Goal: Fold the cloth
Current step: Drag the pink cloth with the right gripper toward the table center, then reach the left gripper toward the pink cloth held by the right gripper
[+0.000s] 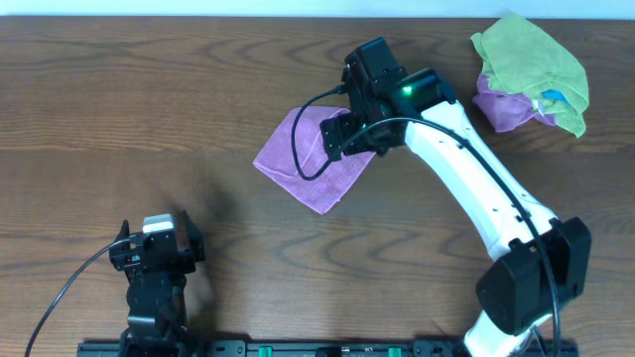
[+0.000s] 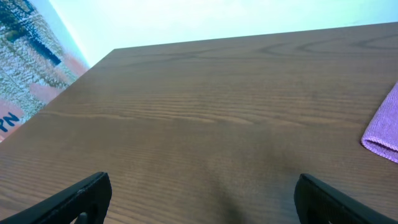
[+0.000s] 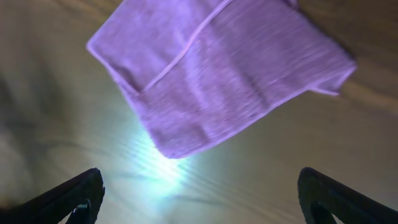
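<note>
From overhead, the right gripper [image 1: 349, 137] hangs above the right-hand part of the purple cloth [image 1: 298, 161], which lies flat on the wooden table [image 1: 149, 89] as a tilted square, one corner pointing toward the robot's base. Bare wood surrounds the cloth on every side. Well off to this gripper's right, at the table's far corner, sits a green cloth [image 1: 531, 59] heaped over another purple cloth [image 1: 499, 107]. The left gripper [image 1: 159, 230] sits low by the near edge, far to the left of the cloth, with bare table ahead of it. The left wrist view shows what the overhead cannot: the left gripper [image 2: 199, 205] has its fingers [image 2: 78, 198] spread wide with nothing between them, and only a hemmed edge of the cloth [image 2: 384, 127] shows ahead and to its right; the table's far edge and left corner are visible beyond. The right wrist view shows the right gripper [image 3: 199, 205] equally wide open and empty, its fingers [image 3: 71, 196] apart above lit wood, the cloth [image 3: 217, 68] just ahead of them, one layer lying over another along a diagonal hem.
</note>
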